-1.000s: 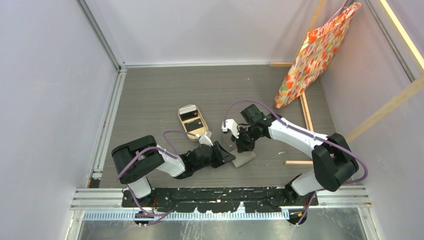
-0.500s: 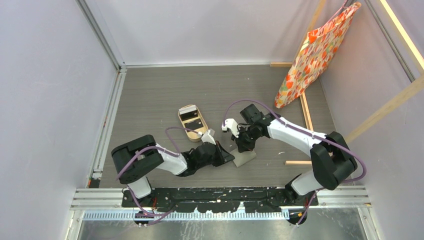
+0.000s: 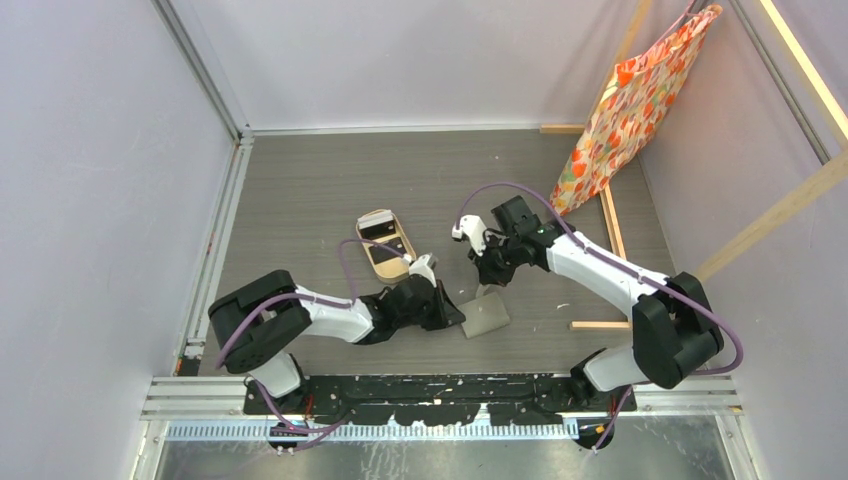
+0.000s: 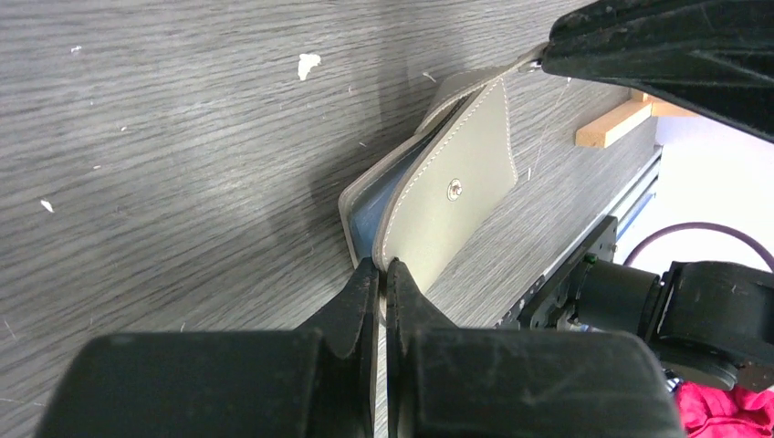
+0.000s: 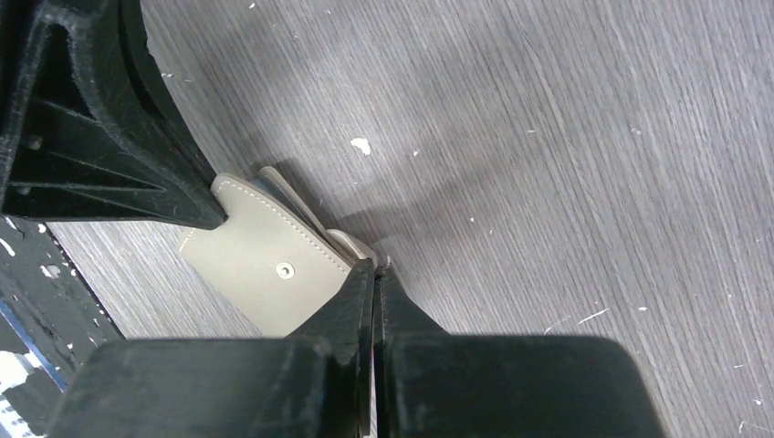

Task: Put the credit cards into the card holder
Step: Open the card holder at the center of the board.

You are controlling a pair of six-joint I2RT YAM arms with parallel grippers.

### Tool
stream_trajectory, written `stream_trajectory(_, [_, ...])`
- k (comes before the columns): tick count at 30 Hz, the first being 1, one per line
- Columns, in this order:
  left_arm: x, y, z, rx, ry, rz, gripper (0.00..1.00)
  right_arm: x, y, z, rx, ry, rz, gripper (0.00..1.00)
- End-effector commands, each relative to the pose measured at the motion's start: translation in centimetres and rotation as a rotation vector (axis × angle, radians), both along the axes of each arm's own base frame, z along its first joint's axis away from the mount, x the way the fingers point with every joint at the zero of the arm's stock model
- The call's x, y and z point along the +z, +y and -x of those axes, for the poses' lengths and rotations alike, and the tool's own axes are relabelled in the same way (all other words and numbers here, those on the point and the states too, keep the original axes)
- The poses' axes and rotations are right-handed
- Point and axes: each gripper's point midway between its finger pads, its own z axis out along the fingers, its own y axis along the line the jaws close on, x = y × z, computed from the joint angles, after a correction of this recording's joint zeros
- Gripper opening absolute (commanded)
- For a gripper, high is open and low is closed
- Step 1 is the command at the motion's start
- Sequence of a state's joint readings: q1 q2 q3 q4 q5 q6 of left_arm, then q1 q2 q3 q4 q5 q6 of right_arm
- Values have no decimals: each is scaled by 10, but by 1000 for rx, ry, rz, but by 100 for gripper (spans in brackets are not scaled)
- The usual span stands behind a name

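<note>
A grey wood-grain counter (image 3: 300, 190) carries everything. A patterned bag (image 3: 625, 105) is hung well beyond the right gripper (image 3: 490, 284), off to its right. A wooden strip (image 3: 597, 324) is laid on the counter to the right of that gripper, nearer the arm bases.

A tan oval tray (image 3: 377, 213) is set just beyond the left gripper (image 3: 455, 312) and slightly to its left. Two black cards (image 3: 391, 251) are seen lying inside it, apart from both grippers.

The card holder (image 3: 487, 315) is found between the two grippers, on the counter. Its left edge is clamped by the left gripper and its far edge by the right gripper.

From the left wrist, the left gripper (image 4: 381, 270) is seen clenched on the near rim of the holder's grey flap, with the fingers pressed together on the thin material. The flap is raised off the lower half, and the far corner is met by the dark tip of the right gripper (image 4: 546, 60). Pale bluish sleeves (image 4: 372, 217) are exposed in the gap under the flap.

From the right wrist, the right gripper (image 5: 375, 270) is seen clenched on the holder's edge, while the opposite corner is pinched by the left gripper (image 5: 215, 212).

A small metal snap (image 4: 454, 190) is set in the middle of the flap.
</note>
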State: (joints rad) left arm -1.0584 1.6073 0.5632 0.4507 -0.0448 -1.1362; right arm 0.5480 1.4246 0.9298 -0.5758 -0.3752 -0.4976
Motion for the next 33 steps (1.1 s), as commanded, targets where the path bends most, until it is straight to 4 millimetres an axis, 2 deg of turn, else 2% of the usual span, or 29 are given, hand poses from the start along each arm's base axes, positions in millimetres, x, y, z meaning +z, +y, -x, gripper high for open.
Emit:
stream_trajectory(1, [9,-4,3,-104,-50,14,0,23,6,-20,-38,-75,-53,1])
stream_trajectory(7, [46,5,-8,-240,-316,-94,0,35,1,-26,-117,9,-130,1])
stream_trajectory(11, [71,5,-15,-283,-443,-103,2,47,-7,-31,-167,43,-191,1])
stream_trajectory(19, [87,-12,-24,-381,-507,-109,7,67,-19,-42,-236,12,-241,1])
stream_trajectory(22, [87,-18,-25,-422,-503,-88,12,72,-25,-49,-275,-4,-245,1])
stream_trajectory(26, [80,-25,-15,-490,-447,-49,21,78,-32,-59,-319,-29,-246,1])
stream_trajectory(33, [47,-22,16,-527,-163,20,31,93,-31,-61,-342,-34,-291,1])
